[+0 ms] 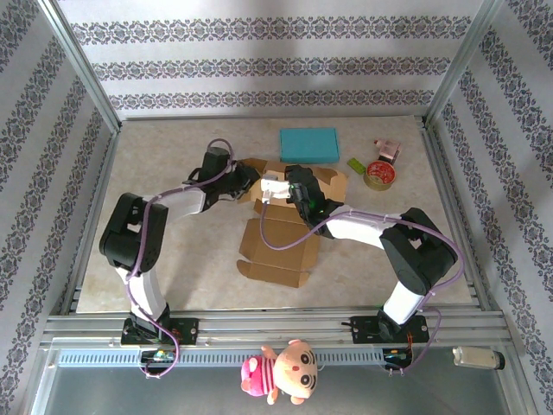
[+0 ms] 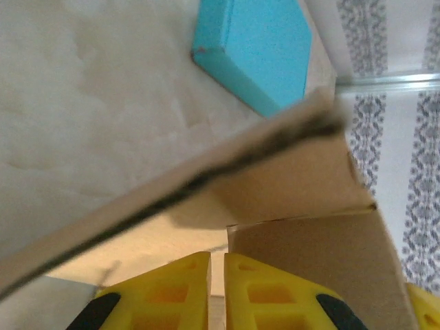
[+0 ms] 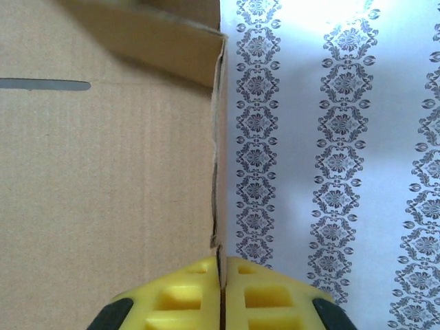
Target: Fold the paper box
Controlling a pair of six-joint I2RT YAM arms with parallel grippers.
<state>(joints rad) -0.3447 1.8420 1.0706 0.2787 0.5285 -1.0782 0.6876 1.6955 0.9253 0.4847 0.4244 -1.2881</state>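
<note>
Marbled tabletop (image 1: 173, 173) is occupied at its middle by the half-folded paper box (image 1: 281, 233). One wall is pinched edge-on by the closed right gripper (image 3: 220, 271). The left gripper (image 2: 217, 265) is nearly closed beside a flap, and its hold cannot be told. That wall could be creased or torn if the two arms are pulled unevenly.

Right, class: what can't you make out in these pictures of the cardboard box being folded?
- Top view: how the left tool and right tool meet the brown cardboard box; arms and raised flaps hide it.
- Left wrist view: whether cardboard sits between the fingers; the bottom edge cuts them off.
- Top view: small pink object beside the brown tape roll, too small to identify.
</note>
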